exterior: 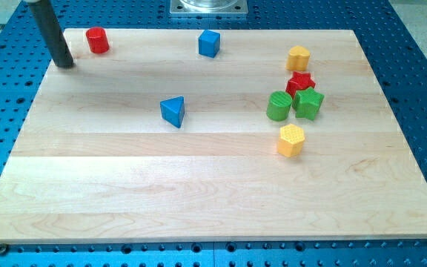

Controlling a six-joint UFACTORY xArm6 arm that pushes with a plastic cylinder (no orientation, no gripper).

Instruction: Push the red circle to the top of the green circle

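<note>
My tip carried nothing, sat just left of the red circle block, positioned to shove it rightward toward the green circle block.

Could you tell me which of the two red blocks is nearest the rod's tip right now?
The red circle, alone at the view's top left, just right of my tip. The red star sits far right among the green and yellow blocks.
</note>
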